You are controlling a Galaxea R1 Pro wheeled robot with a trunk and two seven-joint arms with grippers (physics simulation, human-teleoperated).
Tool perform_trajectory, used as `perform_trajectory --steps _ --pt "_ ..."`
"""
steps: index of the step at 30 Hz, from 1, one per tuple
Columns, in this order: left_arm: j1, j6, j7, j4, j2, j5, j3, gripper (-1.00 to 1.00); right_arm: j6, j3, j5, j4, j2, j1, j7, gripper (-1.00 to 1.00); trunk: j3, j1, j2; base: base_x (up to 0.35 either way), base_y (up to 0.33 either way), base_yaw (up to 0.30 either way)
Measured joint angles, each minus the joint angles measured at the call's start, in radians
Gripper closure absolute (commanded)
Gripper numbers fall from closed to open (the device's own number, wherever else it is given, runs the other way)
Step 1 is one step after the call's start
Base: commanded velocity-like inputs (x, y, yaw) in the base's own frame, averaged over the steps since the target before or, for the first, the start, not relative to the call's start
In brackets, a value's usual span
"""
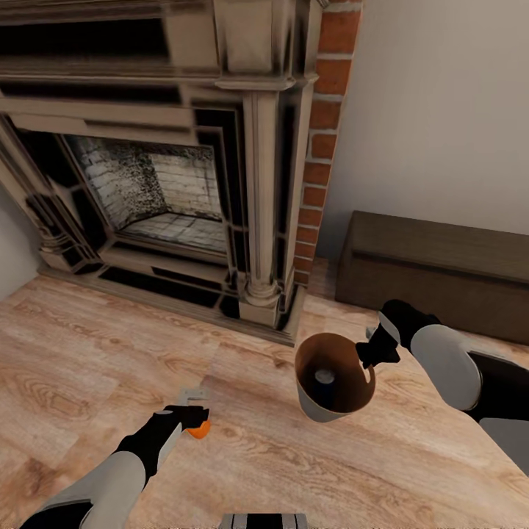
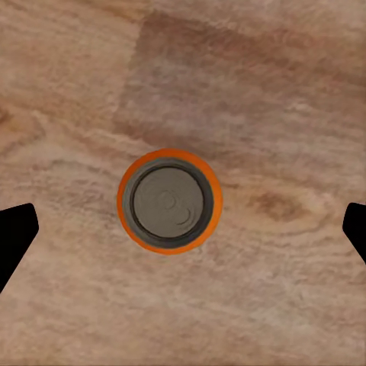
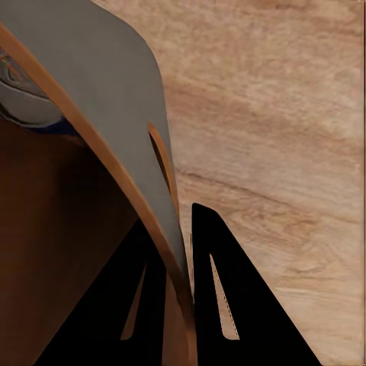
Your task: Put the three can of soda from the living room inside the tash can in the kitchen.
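An orange can of soda (image 2: 169,200) stands upright on the wood floor, its silvery top facing the left wrist camera. My left gripper (image 2: 183,229) hangs above it, open wide, with a black fingertip (image 2: 15,236) far out on either side. In the head view the same can (image 1: 200,430) peeks out under the left gripper (image 1: 191,416). My right gripper (image 1: 372,353) is shut on the rim of the tash can (image 1: 323,411), held off the floor. Its fingers (image 3: 229,305) pinch the grey wall (image 3: 114,99) beside the slot handle. A dark blue can (image 1: 324,377) lies inside.
A large stone fireplace (image 1: 162,184) with a brick column (image 1: 323,147) rises straight ahead. A low brown chest (image 1: 441,268) stands against the wall at the right. Warm wood floor (image 1: 88,367) spreads around both arms.
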Motion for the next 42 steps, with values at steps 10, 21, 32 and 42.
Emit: perform_trajectory --steps 10,21,32,42 --pt "0.000 -0.074 0.000 0.018 0.012 0.002 0.001 -1.00 0.000 -0.001 -0.002 0.020 -0.001 -0.013 0.000 1.00 -0.046 0.038 -0.070 0.000 0.000 0.000" --pt "0.000 -0.105 0.001 0.021 0.040 0.005 0.002 -1.00 0.000 -0.003 -0.004 0.021 -0.001 -0.013 0.000 1.00 -0.079 0.058 -0.105 0.003 0.000 0.000" --pt "0.000 -0.107 -0.003 0.021 0.040 0.001 0.002 -1.00 0.000 -0.001 -0.002 0.019 -0.002 -0.013 0.000 1.00 -0.088 0.057 -0.105 0.199 0.000 0.000" --pt "0.000 -0.108 -0.004 0.021 0.040 0.003 0.002 -1.00 0.000 0.012 0.006 0.018 -0.002 -0.013 -0.001 1.00 -0.089 0.058 -0.105 0.032 0.000 0.000"
